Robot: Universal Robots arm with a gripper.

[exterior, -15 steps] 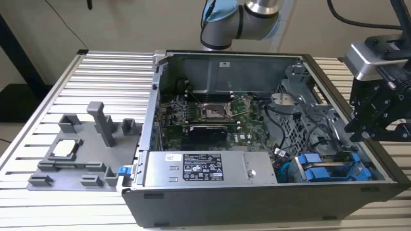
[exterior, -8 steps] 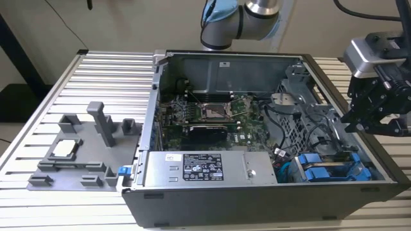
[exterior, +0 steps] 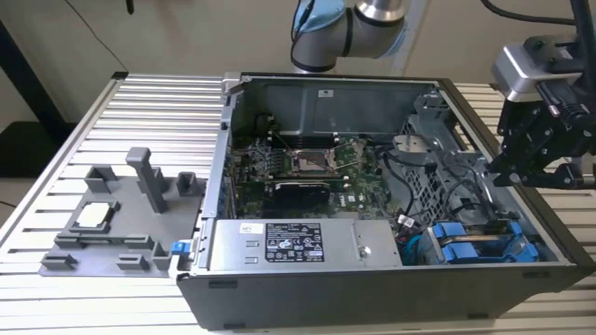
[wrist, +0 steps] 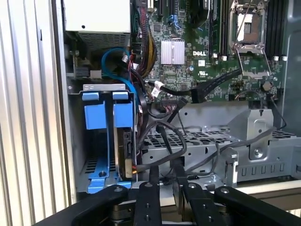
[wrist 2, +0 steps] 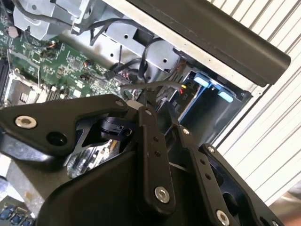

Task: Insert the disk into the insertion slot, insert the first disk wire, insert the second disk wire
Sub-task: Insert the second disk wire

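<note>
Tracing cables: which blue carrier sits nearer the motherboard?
The blue carrier beside the black cables; the other carrier sits by the case wall.

Black gripper hangs over the open computer case, near a grey wire. Green motherboard lies beyond. Two blue carrier tabs sit in the drive cage.

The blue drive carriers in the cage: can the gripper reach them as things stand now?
Probably yes. The gripper hangs at the edge of the open case, and the blue carriers lie uncovered inside. Black cables run close beside them and might snag.
</note>
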